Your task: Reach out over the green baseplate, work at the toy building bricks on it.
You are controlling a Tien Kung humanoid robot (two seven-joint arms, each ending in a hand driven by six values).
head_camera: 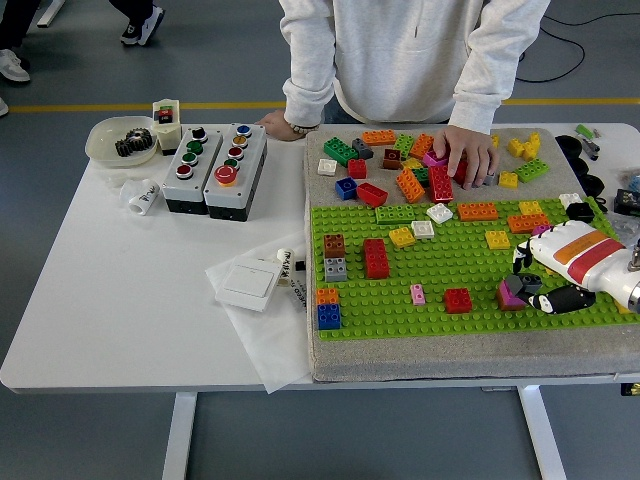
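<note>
The green baseplate (450,265) lies on a grey mat on the right half of the table. Bricks stand on it: a tall red brick (375,258), a small red brick (458,299), a pink one (417,293), an orange-on-blue stack (328,310) and a brown-on-grey stack (334,257). My right hand (535,292) reaches in from the right edge, low over the plate. Its fingers are curled around a dark grey brick over a magenta one (509,294) at the plate's front right. Loose bricks (400,160) are heaped behind the plate. A person's hand (466,152) rests on them.
Two grey button boxes (215,165) and a bowl with a gear (122,140) stand at the back left. A white switch (248,283) lies on paper left of the mat (420,355). The person's other hand (275,125) rests on the table's far edge.
</note>
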